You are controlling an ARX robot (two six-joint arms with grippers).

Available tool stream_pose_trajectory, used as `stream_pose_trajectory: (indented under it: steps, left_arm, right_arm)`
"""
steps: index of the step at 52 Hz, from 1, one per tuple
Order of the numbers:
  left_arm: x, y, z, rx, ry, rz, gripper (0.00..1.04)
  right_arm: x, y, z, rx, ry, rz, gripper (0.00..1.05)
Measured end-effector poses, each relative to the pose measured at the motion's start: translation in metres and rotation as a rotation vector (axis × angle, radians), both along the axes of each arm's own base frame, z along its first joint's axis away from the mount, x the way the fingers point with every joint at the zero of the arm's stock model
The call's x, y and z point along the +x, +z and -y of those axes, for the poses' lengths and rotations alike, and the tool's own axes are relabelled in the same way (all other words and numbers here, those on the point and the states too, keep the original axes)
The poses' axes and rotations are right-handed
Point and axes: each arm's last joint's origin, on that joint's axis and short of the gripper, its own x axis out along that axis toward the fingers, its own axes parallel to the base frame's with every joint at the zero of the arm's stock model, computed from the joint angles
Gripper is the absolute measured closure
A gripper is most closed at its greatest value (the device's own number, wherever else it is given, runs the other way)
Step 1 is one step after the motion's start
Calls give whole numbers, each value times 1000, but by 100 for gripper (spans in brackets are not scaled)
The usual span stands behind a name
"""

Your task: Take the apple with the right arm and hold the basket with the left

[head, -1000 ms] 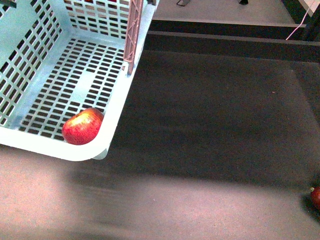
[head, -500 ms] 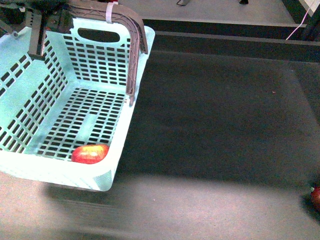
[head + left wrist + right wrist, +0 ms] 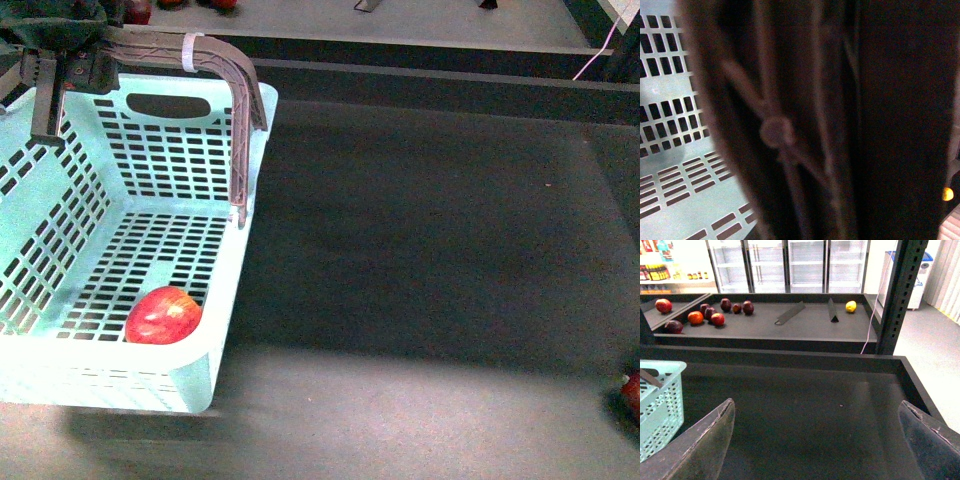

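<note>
Mint basket (image 3: 192, 374) cut off at left, apple (image 3: 163, 315) inside; L gripper (image 3: 58, 72) blurred, grip unclear; R gripper (image 3: 817, 450) fingers wide.

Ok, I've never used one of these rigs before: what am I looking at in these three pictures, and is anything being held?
It's a two-armed robot. The front view looks from its body onto a dark surface: a pale mint-green slotted plastic basket holds a shiny red apple. The left gripper seems to grip its brownish swing handle, which fills the blurry left wrist view. The right wrist view shows the right gripper, fingers apart, holding nothing.
</note>
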Motion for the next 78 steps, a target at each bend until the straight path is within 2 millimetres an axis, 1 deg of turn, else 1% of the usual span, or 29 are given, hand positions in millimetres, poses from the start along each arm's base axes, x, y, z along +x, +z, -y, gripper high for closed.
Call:
stream_pose_trajectory:
  steps: [15, 27, 29, 30, 40, 43, 46, 48, 51, 52, 56, 64, 74, 78]
  left_arm:
    - [-3, -4, -4, -28, 42, -68, 91]
    - [-5, -5, -6, -35, 55, -82, 91]
    - [-5, -5, -6, -32, 55, -93, 85]
    - [-6, -6, -6, -31, 53, -98, 79]
    - [-8, -8, -6, -7, 33, -111, 52]
    - [-9, -6, -6, 0, 27, -118, 42]
    - [-12, -3, -4, 6, 10, -136, 28]
    - [-14, 0, -2, 8, -3, -141, 21]
    - [-18, 8, 1, 6, -21, -143, 7]
    - [-19, 10, 2, 7, -27, -140, 5]
    - [-24, 22, 7, -4, -39, -120, 8]
    - [-43, 60, 18, -30, -34, -57, 7]
    - [-65, 90, 16, 6, -1, 31, 7]
    - [-83, 109, 12, 70, 14, 86, 7]
  right_arm:
    - [0, 0, 0, 0, 0, 0, 9]
    - [0, 0, 0, 0, 0, 0, 9]
    - [0, 0, 0, 0, 0, 0, 9]
    - [0, 0, 0, 0, 0, 0, 9]
    - [0, 0, 0, 0, 0, 0, 9]
    - [0, 0, 0, 0, 0, 0, 9]
    - [0, 0, 0, 0, 0, 0, 9]
    - [0, 0, 0, 0, 0, 0, 9]
    - [0, 0, 0, 0, 0, 0, 9]
    - [0, 0, 0, 0, 0, 0, 9]
    - [0, 0, 0, 0, 0, 0, 9]
    - [0, 0, 0, 0, 0, 0, 9]
    - [0, 0, 0, 0, 0, 0, 9]
    - [0, 0, 0, 0, 0, 0, 9]
